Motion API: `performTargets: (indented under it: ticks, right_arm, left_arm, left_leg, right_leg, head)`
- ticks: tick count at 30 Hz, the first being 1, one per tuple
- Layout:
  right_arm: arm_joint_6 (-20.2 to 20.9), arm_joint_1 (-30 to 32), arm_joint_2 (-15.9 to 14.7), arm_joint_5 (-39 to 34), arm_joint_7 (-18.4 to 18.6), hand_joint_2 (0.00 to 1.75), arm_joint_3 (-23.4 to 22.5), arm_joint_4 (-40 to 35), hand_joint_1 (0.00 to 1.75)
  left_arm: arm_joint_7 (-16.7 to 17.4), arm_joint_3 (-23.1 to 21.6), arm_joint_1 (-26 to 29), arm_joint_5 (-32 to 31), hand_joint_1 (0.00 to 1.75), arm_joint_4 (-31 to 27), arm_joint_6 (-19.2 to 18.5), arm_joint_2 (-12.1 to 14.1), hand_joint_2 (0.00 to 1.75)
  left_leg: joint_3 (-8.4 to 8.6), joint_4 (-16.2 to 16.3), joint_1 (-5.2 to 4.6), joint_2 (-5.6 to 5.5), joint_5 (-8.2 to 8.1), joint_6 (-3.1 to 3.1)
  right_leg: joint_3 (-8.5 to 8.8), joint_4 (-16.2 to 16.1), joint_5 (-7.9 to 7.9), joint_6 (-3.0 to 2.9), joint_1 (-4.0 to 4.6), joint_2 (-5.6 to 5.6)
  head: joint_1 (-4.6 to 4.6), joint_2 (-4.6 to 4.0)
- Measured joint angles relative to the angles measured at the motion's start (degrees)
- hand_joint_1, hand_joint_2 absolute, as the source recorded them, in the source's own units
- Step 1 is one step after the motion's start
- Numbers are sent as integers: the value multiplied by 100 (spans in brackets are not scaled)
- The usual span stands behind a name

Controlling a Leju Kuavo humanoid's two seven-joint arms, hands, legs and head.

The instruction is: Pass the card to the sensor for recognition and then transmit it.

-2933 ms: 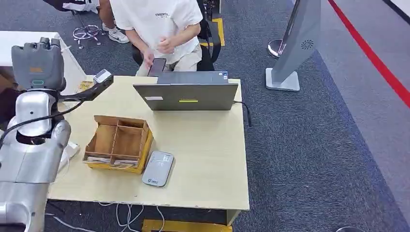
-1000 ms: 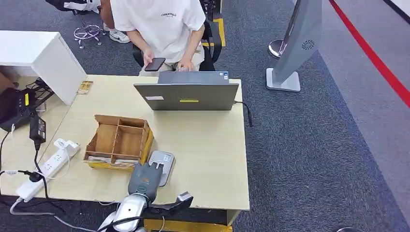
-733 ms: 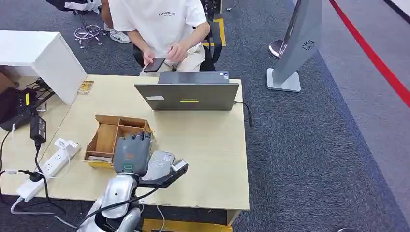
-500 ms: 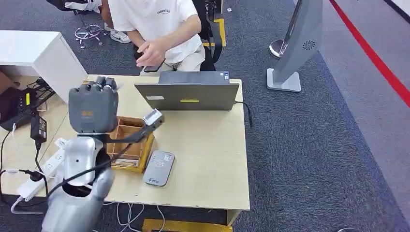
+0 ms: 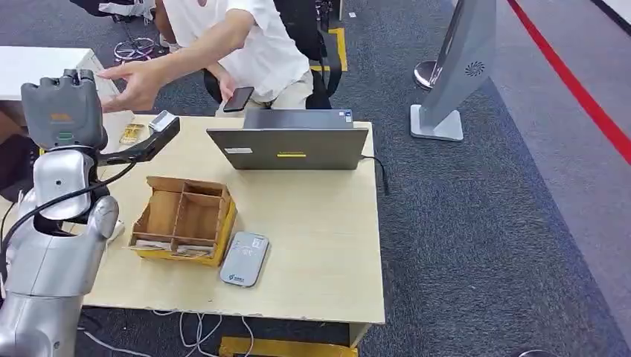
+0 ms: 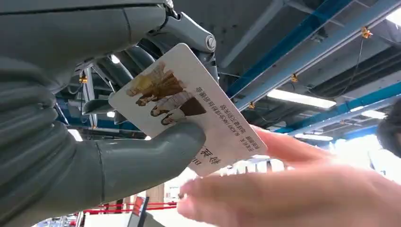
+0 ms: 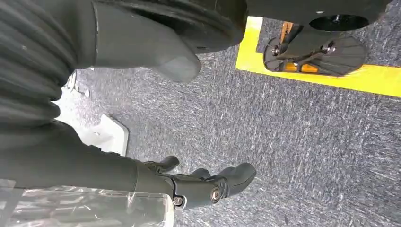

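Card [image 6: 189, 111] handover looks like the last step left: at the head view's upper left, the raised left hand [image 5: 61, 110] pinches it between thumb and fingers as a person's hand [image 6: 302, 194] reaches its edge. Sensor [image 5: 243, 259] lies low-centre on the table [image 5: 320, 238]. Right hand [image 7: 189, 184] hangs, fingers extended, holding nothing.
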Motion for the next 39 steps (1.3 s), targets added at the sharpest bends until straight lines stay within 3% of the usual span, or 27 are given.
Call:
performTargets:
  ticks: [2,3,13,21,26,30,37,38,39]
  right_arm:
    - [0,-3,0,0,9,175,7,2,0]
    - [0,-5,0,0,11,175,9,2,0]
    - [0,-6,0,-120,11,175,15,2,0]
    - [0,3,9,-389,-4,175,-28,2,0]
    - [0,18,13,-490,7,175,-144,0,0]
    - [0,27,13,-509,9,175,-208,-4,0]
    - [0,28,13,-509,9,175,-218,-4,0]
    - [0,30,13,-507,9,175,-243,-7,0]
    - [0,29,13,-498,20,175,-260,-7,0]
  left_arm:
    - [-4,-50,1,0,175,2,-22,0,175]
    - [-4,-94,5,0,0,2,-42,0,175]
    - [-147,-332,378,0,0,-405,-35,-230,175]
    - [-606,-692,1303,0,0,-1817,122,-485,175]
    - [-55,-1224,2019,0,0,-2562,177,-166,175]
    - [-195,-1298,2661,0,0,-2643,-39,-61,175]
    - [-233,-1298,2723,0,0,-2643,-39,-53,175]
    - [-278,-1298,2903,0,0,-2638,-165,-9,175]
    - [-275,-1294,3132,0,0,-2572,-606,61,175]
  left_leg:
    - [0,0,0,-1,0,0]
    - [-1,0,0,-1,0,0]
    - [-2,0,0,0,0,0]
    - [-2,0,0,6,-15,-2]
    - [-2,-2,0,7,-18,-2]
    - [-2,-3,0,8,-18,-1]
    - [-3,-3,0,8,-18,-1]
    - [-5,-3,0,6,-18,-1]
    - [-5,-3,0,4,-19,-1]
  right_leg:
    - [-1,0,0,0,0,-1]
    - [-1,1,0,0,0,-2]
    - [0,-1,0,0,0,-1]
    - [-2,-1,-4,1,0,6]
    - [-2,-1,-12,0,0,5]
    - [-5,-1,-13,0,0,6]
    - [-5,-2,-13,0,0,6]
    - [-5,-2,-13,1,0,4]
    - [-4,-2,-14,1,0,2]
  head:
    - [0,0]
    - [-2,0]
    - [0,0]
    - [0,0]
    - [-2,0]
    - [0,0]
    - [0,0]
    - [0,0]
    - [0,0]
